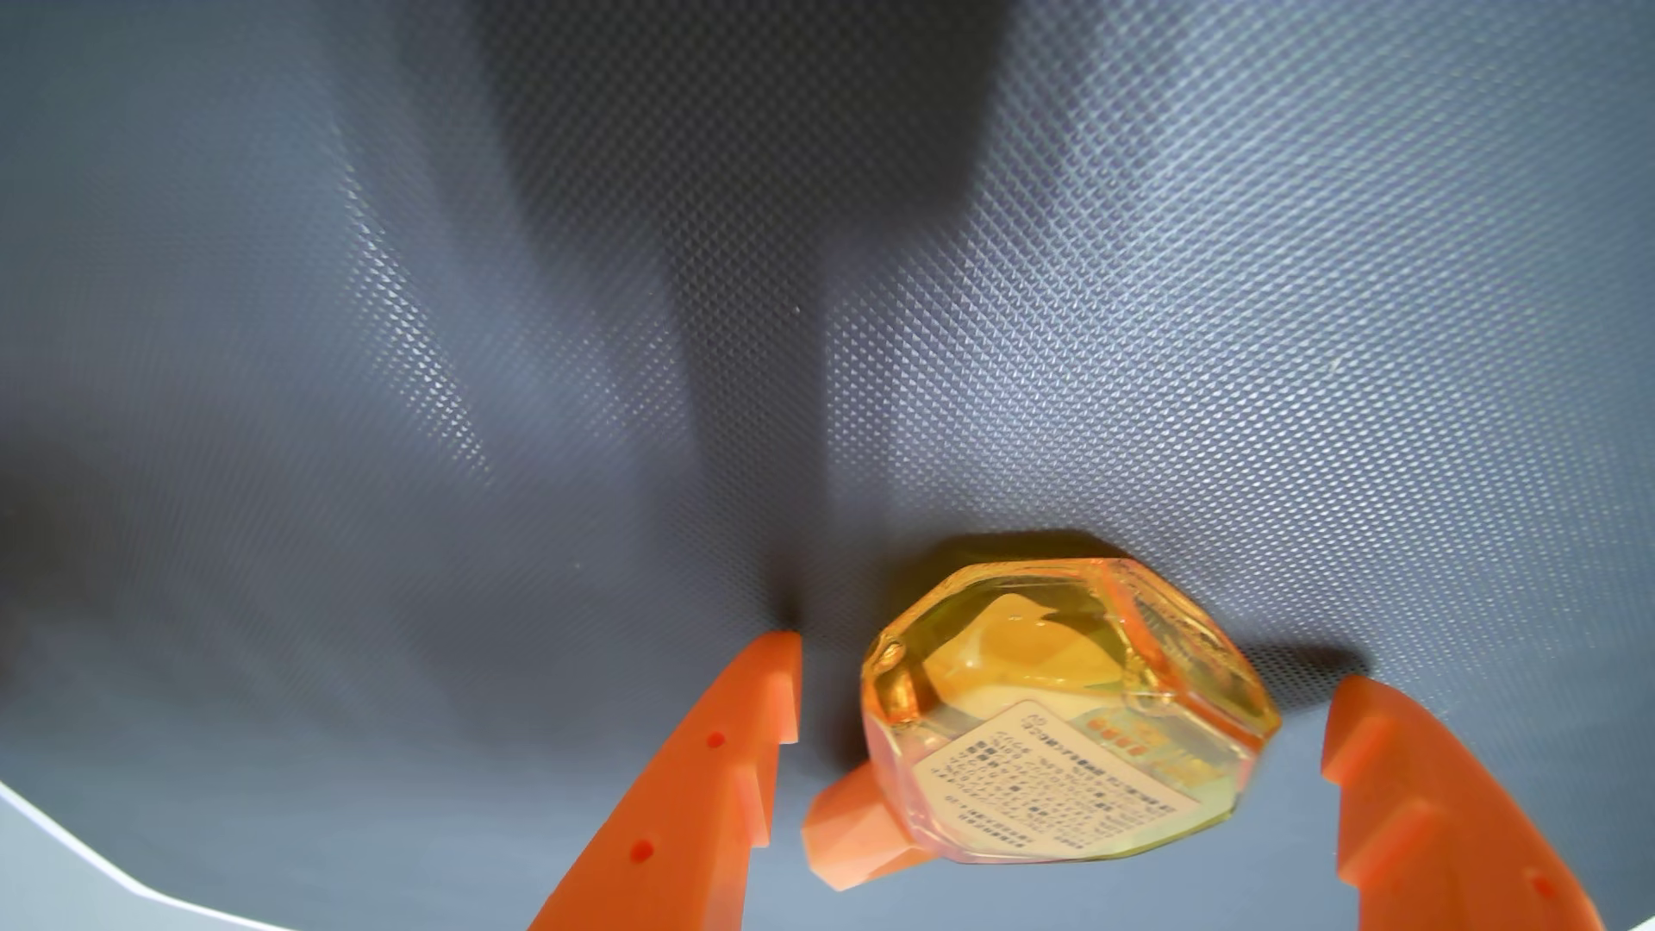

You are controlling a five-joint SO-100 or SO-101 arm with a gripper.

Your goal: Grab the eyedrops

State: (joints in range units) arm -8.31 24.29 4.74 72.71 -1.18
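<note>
In the wrist view a small clear bottle of yellow eyedrops [1066, 707] lies flat on the dark mat, its orange cap [851, 832] pointing to the lower left and a white printed label facing up. My orange gripper [1066, 667] is open and lowered around it. The left fingertip [770, 680] stands just left of the bottle, close to the cap. A wider gap separates the bottle from the right fingertip [1370, 725]. Neither finger visibly touches the bottle.
The textured dark grey mat [627, 358] spreads across the view, with the arm's shadow running down its middle. The mat's edge and a pale table surface [54, 886] show at the lower left corner.
</note>
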